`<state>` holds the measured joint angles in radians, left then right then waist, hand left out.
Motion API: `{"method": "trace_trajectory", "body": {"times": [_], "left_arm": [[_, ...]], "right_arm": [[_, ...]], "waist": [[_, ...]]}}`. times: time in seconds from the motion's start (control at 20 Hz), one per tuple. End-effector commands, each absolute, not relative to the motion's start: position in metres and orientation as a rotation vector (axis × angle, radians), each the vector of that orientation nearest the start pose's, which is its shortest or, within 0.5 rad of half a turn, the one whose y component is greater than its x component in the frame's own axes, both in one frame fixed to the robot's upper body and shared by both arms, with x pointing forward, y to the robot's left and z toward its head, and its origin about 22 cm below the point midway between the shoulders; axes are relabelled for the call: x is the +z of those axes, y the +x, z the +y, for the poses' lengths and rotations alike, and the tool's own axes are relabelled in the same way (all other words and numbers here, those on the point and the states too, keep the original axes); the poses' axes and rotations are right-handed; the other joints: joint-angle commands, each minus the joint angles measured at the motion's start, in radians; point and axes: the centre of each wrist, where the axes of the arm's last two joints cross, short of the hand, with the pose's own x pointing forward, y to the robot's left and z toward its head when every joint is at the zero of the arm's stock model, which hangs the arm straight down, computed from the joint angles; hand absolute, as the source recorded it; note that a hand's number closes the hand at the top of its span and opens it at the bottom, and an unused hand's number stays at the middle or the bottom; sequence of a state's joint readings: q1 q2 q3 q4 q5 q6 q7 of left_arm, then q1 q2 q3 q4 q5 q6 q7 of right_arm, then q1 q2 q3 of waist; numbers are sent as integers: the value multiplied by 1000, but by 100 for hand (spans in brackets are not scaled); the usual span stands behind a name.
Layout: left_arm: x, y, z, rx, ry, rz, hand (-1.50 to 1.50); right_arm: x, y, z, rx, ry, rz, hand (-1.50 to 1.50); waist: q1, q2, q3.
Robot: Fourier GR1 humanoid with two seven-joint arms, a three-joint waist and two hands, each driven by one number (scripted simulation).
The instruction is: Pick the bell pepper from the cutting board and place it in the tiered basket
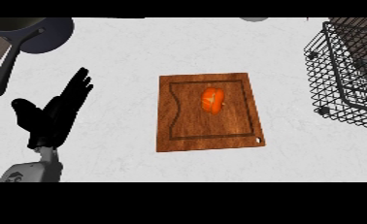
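Head view of the counter. The left hand [54,114] shows well to the left of the cutting board [208,136], at the end of a grey forearm [32,172] that enters from the lower left corner. Its black fingers are straight and close together, pointing up and slightly toward the board, with the thumb set apart on the side away from the board. The hand holds nothing and touches nothing; bare counter lies between it and the board's left edge. The right hand does not appear in this view.

The cutting board is a brown wooden rectangle lying flat on the pale, lightly mottled counter [114,160], with a dark groove running parallel to its edges and a small pale hole at its lower right corner. The bell pepper [213,100], orange, rests on the board in its upper half, inside the groove and near the board's centre line. It is free of any hand.

To the right of the board, apart from it, stands the tiered basket [337,77], made of black wire mesh and partly cut by the view's right edge. No item can be made out inside it.

Above and to the left of the board, beyond the left hand, lies a dark pan [46,36] whose long handle [10,68] runs down toward the left edge. A small grey rounded object [254,19] shows at the top, above the board.
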<state>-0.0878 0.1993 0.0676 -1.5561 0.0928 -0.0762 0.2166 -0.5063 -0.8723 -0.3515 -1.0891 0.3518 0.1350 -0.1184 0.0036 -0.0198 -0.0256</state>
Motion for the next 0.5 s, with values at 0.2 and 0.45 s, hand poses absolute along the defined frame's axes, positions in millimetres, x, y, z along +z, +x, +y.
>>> {"method": "trace_trajectory", "body": {"times": [0.2, 0.45], "left_arm": [[32, 258, 288, -115, 64, -1425, 0], [29, 257, 290, -112, 49, -1420, 0]], "right_arm": [[176, 354, -449, 417, -1049, -1635, -150], [192, 360, -446, 411, -1032, -1663, -150]], "waist": [[24, 25, 26], [17, 23, 26]]}}
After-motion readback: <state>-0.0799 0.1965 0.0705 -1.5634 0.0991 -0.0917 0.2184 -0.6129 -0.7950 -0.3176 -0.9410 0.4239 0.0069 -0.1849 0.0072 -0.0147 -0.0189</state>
